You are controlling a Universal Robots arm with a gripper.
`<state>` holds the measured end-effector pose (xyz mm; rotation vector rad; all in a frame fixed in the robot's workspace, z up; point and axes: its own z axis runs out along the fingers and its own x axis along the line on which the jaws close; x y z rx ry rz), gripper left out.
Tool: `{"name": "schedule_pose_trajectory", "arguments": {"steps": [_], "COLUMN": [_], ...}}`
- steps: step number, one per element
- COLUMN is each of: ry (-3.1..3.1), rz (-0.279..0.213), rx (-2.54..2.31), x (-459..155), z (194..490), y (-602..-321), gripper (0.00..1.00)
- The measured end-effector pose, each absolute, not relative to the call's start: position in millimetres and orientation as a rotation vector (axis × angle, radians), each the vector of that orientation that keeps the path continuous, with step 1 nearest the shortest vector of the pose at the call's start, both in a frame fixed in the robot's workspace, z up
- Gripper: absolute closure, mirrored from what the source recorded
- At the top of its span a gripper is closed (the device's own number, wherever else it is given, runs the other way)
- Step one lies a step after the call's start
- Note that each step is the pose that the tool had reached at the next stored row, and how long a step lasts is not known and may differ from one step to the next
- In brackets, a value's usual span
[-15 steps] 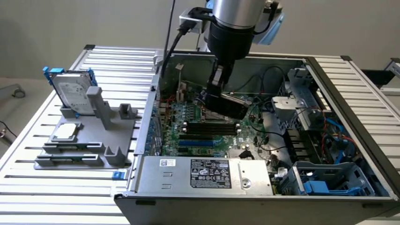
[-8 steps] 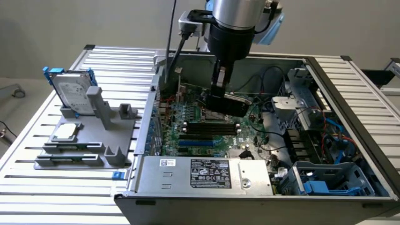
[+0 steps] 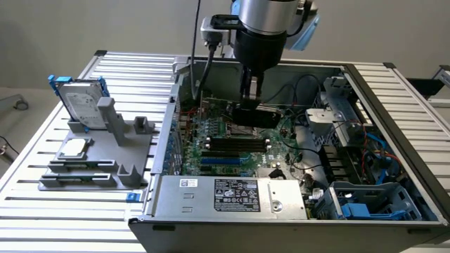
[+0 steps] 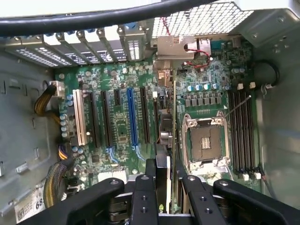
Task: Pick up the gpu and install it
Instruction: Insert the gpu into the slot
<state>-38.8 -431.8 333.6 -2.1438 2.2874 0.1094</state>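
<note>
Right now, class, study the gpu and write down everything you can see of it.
The gpu is a thin card seen edge-on: a dark board with a black rounded shroud on one face. It stands on edge inside the open computer case, over the green motherboard, beside the processor socket. The fingers grip it from both faces. Whether its lower edge has entered a slot cannot be told.

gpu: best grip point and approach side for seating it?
Top long edge, from straight above, as the tool has it now. The gpu hangs on edge over the motherboard, thin board pinched between the fingers, leaving its lower edge free toward the slots. The chassis walls would likely block a side approach.
</note>
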Motion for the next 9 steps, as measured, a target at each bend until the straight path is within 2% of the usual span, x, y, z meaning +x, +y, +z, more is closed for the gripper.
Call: {"name": "schedule_pose_trajectory", "arguments": {"steps": [9], "ry": [2.163], "rz": [0.095], "rx": [-2.236], "x": [-43.0], "z": [328.5], "y": [-435.7], "gripper": [0.74]}}
